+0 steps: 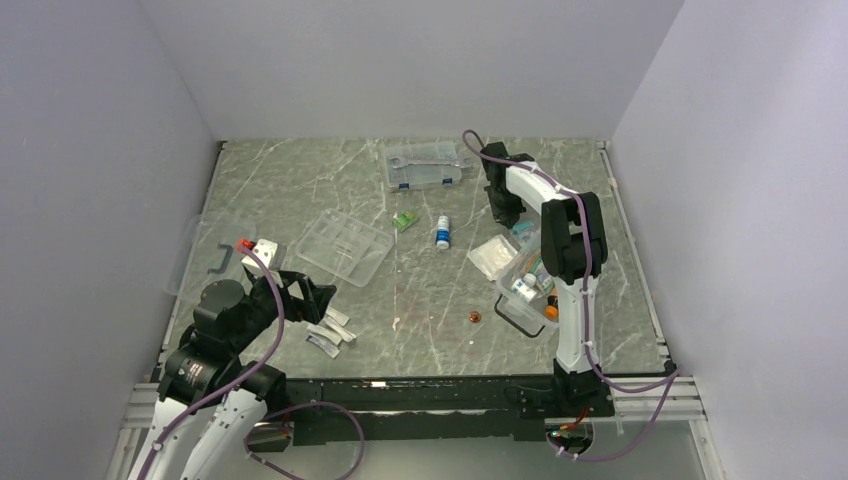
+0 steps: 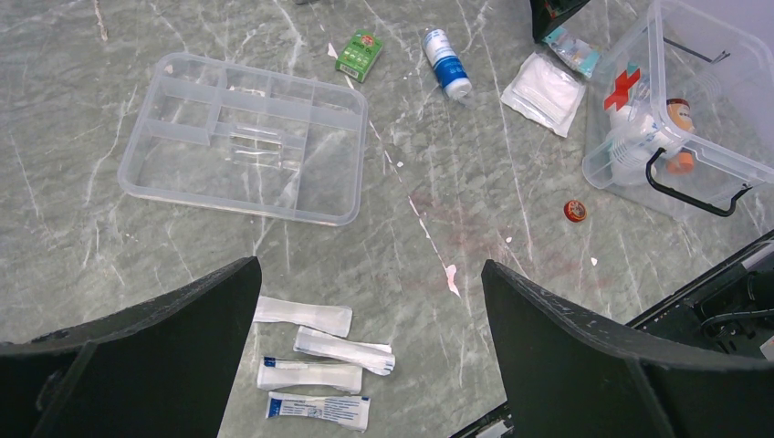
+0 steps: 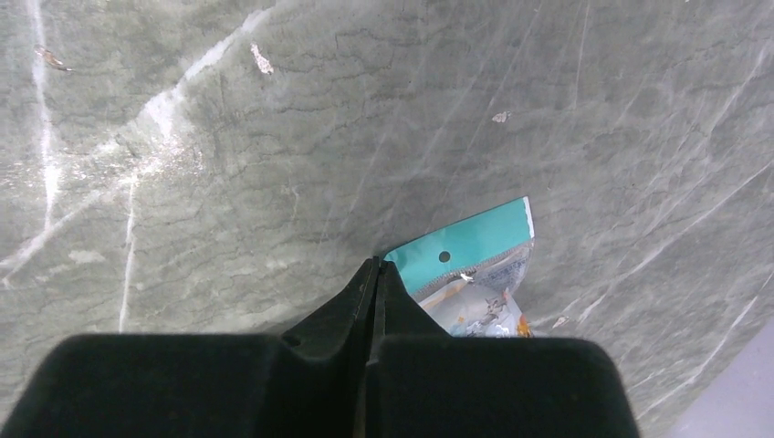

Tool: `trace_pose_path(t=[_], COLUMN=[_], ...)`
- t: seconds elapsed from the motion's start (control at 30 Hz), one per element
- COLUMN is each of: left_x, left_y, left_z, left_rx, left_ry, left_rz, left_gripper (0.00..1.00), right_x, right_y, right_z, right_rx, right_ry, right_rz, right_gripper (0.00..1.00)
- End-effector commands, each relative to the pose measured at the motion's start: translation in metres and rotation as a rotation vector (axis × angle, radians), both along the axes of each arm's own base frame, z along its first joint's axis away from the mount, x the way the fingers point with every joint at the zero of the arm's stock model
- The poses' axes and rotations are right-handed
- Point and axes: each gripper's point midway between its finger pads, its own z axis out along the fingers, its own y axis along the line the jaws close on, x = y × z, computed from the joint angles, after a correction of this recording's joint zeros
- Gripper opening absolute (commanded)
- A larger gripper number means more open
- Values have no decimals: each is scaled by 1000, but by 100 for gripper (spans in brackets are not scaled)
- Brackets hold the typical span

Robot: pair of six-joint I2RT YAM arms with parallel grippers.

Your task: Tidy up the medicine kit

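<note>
The clear medicine box [image 1: 503, 296] with a red cross [image 2: 622, 87] stands at the right with bottles inside. The divided tray [image 1: 345, 245] [image 2: 242, 137] lies empty left of centre. The clear lid [image 1: 200, 250] with a black handle lies at the far left. My left gripper [image 1: 310, 295] [image 2: 370, 265] is open and empty above several white strip packets [image 1: 330, 332] [image 2: 319, 365]. My right gripper [image 1: 503, 215] [image 3: 377, 263] is shut, pinching the corner of a teal packet [image 3: 465, 246] [image 2: 570, 50] just above the table, behind the box.
A white-and-blue bottle [image 1: 442, 233] [image 2: 446, 62], a green packet [image 1: 404, 221] [image 2: 358, 53], a white gauze packet [image 1: 492, 255] [image 2: 545, 91] and a small orange cap [image 1: 474, 317] [image 2: 574, 211] lie mid-table. A flat case with blue latches [image 1: 423, 165] sits at the back.
</note>
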Motion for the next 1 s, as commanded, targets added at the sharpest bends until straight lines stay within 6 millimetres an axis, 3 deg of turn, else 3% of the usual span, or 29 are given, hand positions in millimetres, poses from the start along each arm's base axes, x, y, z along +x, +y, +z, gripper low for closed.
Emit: trace_pose_path(t=[0.0, 0.5, 0.8, 0.97], left_x=[-2, -1, -1, 0], left_y=[-2, -2, -2, -2], left_z=[16, 15, 13, 13], left_rx=[-19, -16, -14, -13], left_ry=[-34, -26, -18, -15], left_rz=[-14, -10, -9, -9], left_gripper=[99, 99, 99, 99], right_x=[14, 17, 3, -14], right_y=[10, 64, 86, 84], right_z=[50, 141, 211, 249], right_rx=[31, 145, 191, 217], right_ry=[-145, -398, -564, -645], right_rz=[0, 93, 136, 141], right_gripper=[0, 0, 0, 0])
